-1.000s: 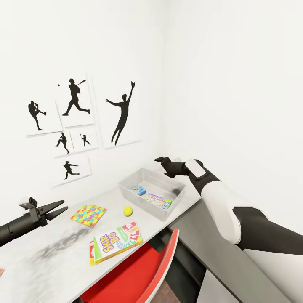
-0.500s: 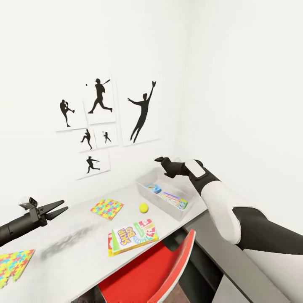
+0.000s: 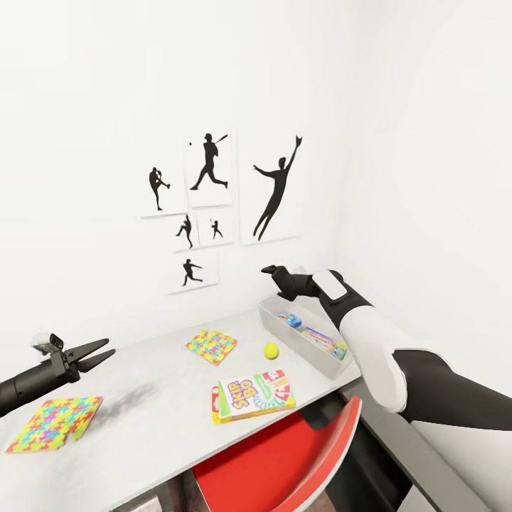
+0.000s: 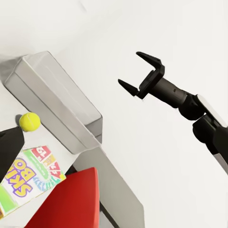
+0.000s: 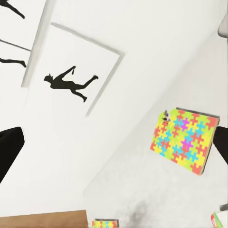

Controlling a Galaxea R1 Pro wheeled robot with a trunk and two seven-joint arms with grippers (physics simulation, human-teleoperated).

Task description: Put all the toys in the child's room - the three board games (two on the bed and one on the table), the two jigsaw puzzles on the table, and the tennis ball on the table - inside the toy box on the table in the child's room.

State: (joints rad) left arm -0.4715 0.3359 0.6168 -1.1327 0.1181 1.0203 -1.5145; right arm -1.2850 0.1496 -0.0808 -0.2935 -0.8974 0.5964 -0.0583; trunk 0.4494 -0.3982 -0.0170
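The right gripper (image 3: 274, 274) hangs with its jaws apart and empty above the far end of the toy box (image 3: 283, 332), while the left gripper (image 3: 96, 352), also spread and holding nothing, hovers over the near part of the tabletop (image 3: 160, 412). The toy box sits at the tabletop's right end against the corner, with a small blue board game (image 3: 289, 319) and a second flat game box (image 3: 323, 338) already lying in it. Left out are the tennis ball (image 3: 271, 350) just beside the box, the Skip-Bo box (image 3: 252, 397) near the front edge, one jigsaw puzzle (image 3: 211, 345) toward the wall and another jigsaw puzzle (image 3: 55, 423) under the left arm. The ball looks the likeliest next pick: the right gripper should come down squarely over it and close gently, since it may roll. The thin puzzles will probably need sliding to an edge. A red chair (image 3: 288, 462) sits tucked under the tabletop, close to the arms' path.
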